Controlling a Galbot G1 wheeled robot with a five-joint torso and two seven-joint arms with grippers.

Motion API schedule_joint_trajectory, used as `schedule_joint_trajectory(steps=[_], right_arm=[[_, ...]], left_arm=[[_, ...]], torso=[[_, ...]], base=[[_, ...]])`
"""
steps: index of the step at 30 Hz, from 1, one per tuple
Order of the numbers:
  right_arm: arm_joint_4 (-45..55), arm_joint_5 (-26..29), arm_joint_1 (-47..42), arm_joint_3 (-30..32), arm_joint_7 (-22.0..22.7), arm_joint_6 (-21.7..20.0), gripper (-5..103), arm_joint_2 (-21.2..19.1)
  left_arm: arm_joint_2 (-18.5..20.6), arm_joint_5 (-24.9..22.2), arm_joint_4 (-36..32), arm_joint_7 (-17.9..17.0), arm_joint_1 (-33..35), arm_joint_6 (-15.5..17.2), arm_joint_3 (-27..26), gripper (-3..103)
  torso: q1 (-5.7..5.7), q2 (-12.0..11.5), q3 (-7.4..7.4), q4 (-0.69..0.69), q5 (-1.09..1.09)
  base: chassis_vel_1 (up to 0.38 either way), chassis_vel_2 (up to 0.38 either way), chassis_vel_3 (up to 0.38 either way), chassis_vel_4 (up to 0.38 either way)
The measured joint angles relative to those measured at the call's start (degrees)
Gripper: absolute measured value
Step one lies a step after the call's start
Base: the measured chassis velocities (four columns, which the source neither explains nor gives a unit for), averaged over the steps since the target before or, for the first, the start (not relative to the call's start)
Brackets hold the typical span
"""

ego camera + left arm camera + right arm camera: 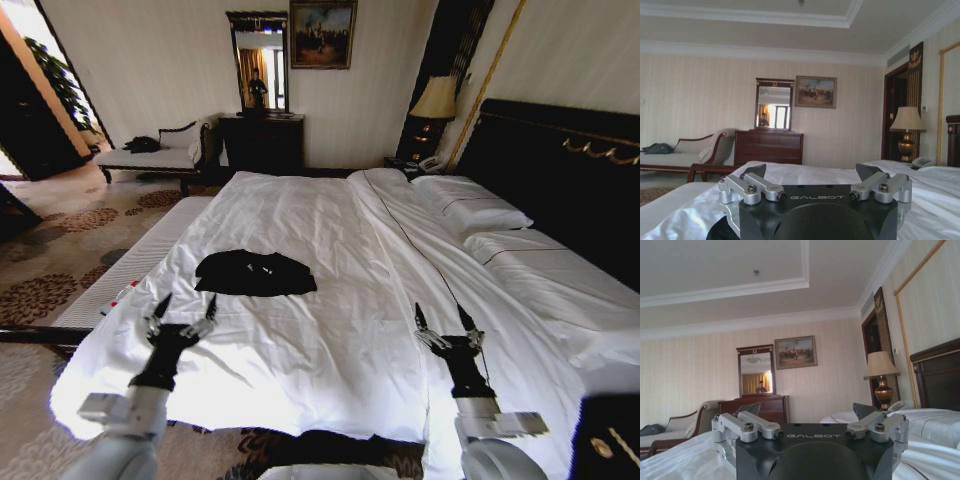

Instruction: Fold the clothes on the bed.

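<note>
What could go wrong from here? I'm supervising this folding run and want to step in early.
The T-shirt lies bunched beyond both open hands, nearer the left hand; the right hand faces a longer reach across. Because the black fabric is crumpled, a pinch might catch two layers. The loose white duvet underneath could also be grabbed along with it.

Black T-shirt — lying crumpled on the white bed, left of centre. Left gripper and right gripper — fingers spread, poised above the near bedding, well apart, neither touching the shirt.
</note>
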Motion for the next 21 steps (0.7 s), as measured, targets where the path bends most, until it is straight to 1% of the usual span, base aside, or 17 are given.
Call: schedule_joint_trajectory(steps=[2, 3, 5, 7, 11, 15, 21], right_arm=[[-0.2, 0.2, 0.8, -0.2, 0.4, -0.6, 100, 0.0], [-0.2, 0.2, 0.8, -0.2, 0.4, -0.6, 100, 0.0], [-0.2, 0.9, 1.1, -0.2, 0.8, -1.2, 100, -0.4], [-0.3, 1.0, 1.1, -0.2, 0.8, -1.2, 100, -0.7], [-0.9, 0.6, 1.9, -0.6, 0.9, 0.2, 100, -0.6], [0.2, 0.0, 2.3, -2.1, 0.9, 0.3, 100, 0.2], [0.1, -1.0, 2.8, -2.4, 0.8, 0.5, 100, 0.6]], left_arm=[[0.3, -2.2, 0.0, -0.1, -1.3, 1.3, -0.5, 100], [0.3, -2.2, 0.0, -0.1, -1.3, 1.3, -0.5, 100], [0.0, -4.1, -0.7, -0.4, -1.7, 2.8, -0.9, 100], [-0.5, -4.0, -0.8, -0.4, -1.7, 2.9, -0.9, 100], [-3.2, -2.3, -0.2, -0.5, -1.1, 2.2, -0.9, 100], [-3.4, -2.1, -0.3, -0.5, -0.8, 2.1, -1.6, 100], [-3.9, -1.1, -0.5, -0.6, 0.1, 1.5, -1.7, 100]], torso=[[0.0, 0.0, 0.0, -0.01, 0.0], [0.0, 0.0, 0.0, -0.01, 0.0], [0.01, 0.0, 0.0, -0.02, 0.0], [0.01, 0.0, 0.0, -0.02, -0.01], [0.0, 0.0, 0.0, 0.0, 0.0], [0.0, 0.0, 0.0, -0.01, 0.0], [0.01, 0.0, 0.0, -0.01, -0.01]], base=[[0.0, 0.0, 0.0, 0.0], [0.0, 0.0, 0.0, 0.0], [0.0, 0.0, 0.0, 0.0], [0.0, 0.0, 0.0, 0.0], [0.0, 0.0, 0.0, 0.0], [0.0, 0.0, 0.0, 0.0], [0.0, 0.0, 0.0, 0.0]])
